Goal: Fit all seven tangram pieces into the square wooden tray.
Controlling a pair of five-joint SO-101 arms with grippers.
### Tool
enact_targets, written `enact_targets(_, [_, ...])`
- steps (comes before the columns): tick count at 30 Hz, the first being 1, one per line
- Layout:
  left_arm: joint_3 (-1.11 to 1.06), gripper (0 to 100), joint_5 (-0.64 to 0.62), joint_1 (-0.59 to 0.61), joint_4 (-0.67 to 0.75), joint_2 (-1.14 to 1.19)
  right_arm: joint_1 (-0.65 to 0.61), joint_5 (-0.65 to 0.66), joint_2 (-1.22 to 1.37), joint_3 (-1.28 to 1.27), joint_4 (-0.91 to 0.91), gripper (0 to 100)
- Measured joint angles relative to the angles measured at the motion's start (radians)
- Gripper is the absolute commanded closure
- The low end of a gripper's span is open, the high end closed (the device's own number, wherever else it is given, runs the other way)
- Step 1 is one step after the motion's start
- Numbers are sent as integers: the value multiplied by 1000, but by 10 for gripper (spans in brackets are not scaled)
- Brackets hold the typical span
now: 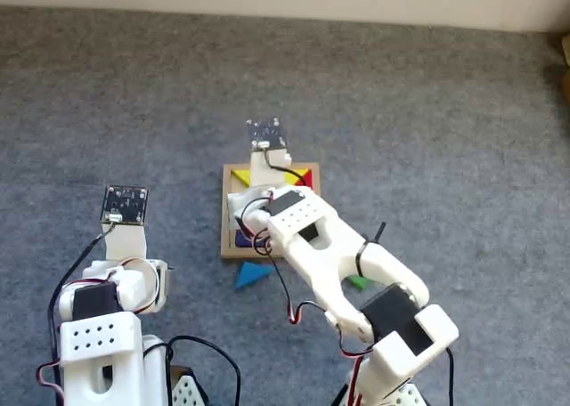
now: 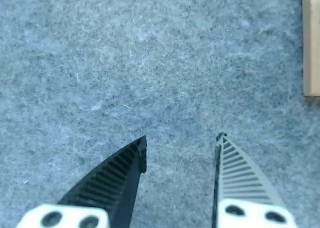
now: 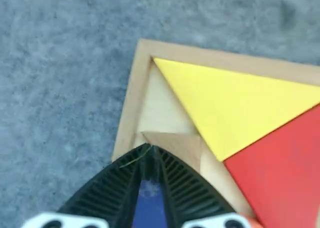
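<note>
The square wooden tray [image 1: 223,223] lies mid-table with a yellow triangle [image 1: 240,176] and a red triangle [image 1: 305,177] at its far side and a dark blue-violet piece [image 1: 242,239] in its near left corner. My right arm [image 1: 298,223] stretches over the tray. Its gripper [image 3: 148,149] is shut, tips low inside the tray [image 3: 129,103] by the left rim, short of the yellow triangle [image 3: 225,103] and the red triangle [image 3: 280,163]. Blue [image 3: 148,205] shows through the slit behind the tips. A blue triangle [image 1: 252,273] and a green piece [image 1: 359,282] lie on the carpet near the tray.
My left gripper [image 2: 182,138] hangs open over bare grey carpet, with the tray's rim [image 2: 311,38] off to one side. The left arm [image 1: 116,290] stands well left of the tray. Carpet stretches free on the far side and to the right.
</note>
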State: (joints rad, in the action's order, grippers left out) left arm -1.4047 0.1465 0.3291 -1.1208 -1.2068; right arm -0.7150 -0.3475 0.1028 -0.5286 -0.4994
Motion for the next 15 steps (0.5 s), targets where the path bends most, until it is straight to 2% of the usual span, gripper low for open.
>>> enact_targets(10, [0,779,0,0,0,0,8,0,61,0,183,991])
enact_targets(15, [0,779,0,0,0,0,8,0,114,0,206,991])
